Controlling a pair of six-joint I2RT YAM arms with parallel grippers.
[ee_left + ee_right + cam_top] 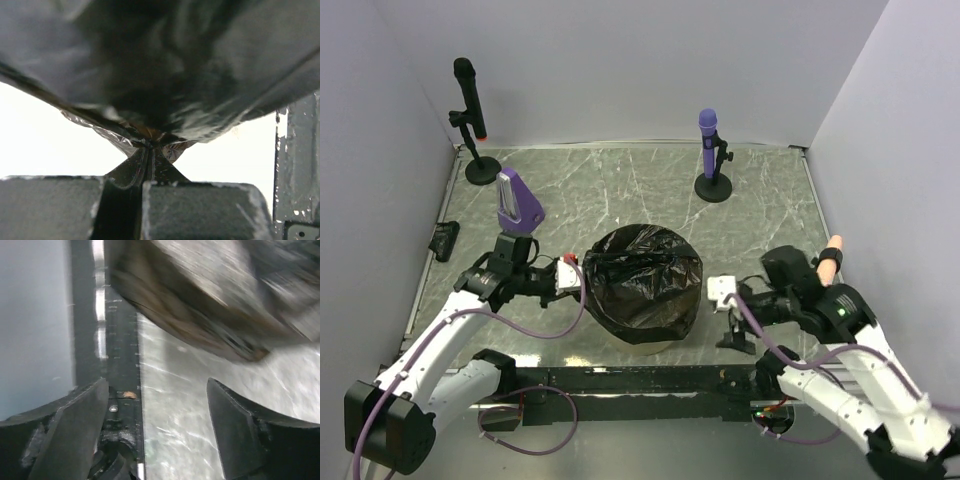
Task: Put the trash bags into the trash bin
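Surface: grey marbled table (620,190), with pale walls on three sides.
Trash bag (642,280): black glossy film, crinkled. It is draped over the bin's mouth, mid-table toward the near edge, and bulges above the rim.
Bin (645,347): tan. Only a sliver shows under the bag's near side.
Left claw (582,281): clamped tight on the bag's left edge. The wrist view shows film pinched between the closed fingertips (149,150).
Right claw (725,312): fingers spread wide, nothing between them (157,385). It sits just beside the bag's right side. The wrist view is blurred, so contact cannot be told.
Black microphone (467,95): upright on a stand, far left corner.
Purple microphone (708,135): upright on a stand, near the far edge, right of centre.
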